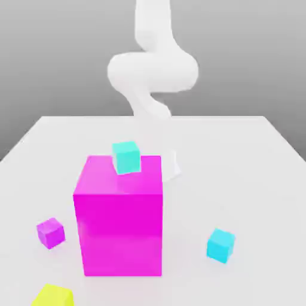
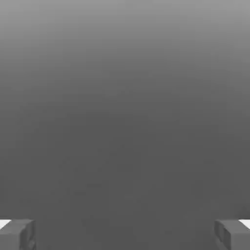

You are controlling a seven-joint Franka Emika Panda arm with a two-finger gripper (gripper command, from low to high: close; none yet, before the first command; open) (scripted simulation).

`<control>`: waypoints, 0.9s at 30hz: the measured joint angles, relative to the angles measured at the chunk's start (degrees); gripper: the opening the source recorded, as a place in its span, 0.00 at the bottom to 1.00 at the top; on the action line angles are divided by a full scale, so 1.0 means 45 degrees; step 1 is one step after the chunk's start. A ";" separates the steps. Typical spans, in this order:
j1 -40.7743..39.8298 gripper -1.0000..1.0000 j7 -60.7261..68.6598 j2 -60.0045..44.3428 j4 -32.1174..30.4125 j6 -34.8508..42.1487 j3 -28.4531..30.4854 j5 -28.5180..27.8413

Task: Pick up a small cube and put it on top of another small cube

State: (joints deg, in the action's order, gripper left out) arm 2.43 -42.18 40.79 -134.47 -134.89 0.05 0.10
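The small cube (image 1: 220, 245), bright cyan, rests on the white table toward the exterior view's right, in front of the arm. Another small cube (image 1: 126, 157), greener teal, sits on top of a big magenta block (image 1: 119, 221) near its far edge. The white arm (image 1: 152, 72) rises behind the block at the back of the table. In the hand view my gripper (image 2: 125, 234) is open, its two grey fingertips (image 2: 17, 234) standing far apart with nothing between them and only plain grey background beyond.
A small purple cube (image 1: 50, 232) lies to the exterior view's left of the magenta block. A yellow cube (image 1: 52, 296) sits at the near left edge. The white table (image 1: 239, 167) spreads around them.
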 joint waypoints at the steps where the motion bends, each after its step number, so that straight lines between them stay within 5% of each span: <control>1: 0.0245 0.50 0.0378 -0.0522 -0.0270 -0.0318 0.0002 0.0013; 20: 0.3701 0.50 0.6569 -0.9354 -0.4898 -0.5724 -0.0816 -0.0062; 27: 0.4128 0.50 0.6521 -1.2587 -0.4776 -0.8205 -0.0415 -0.0788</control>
State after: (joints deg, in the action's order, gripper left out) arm 21.01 -12.84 -15.85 -155.96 -171.81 -1.81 -3.45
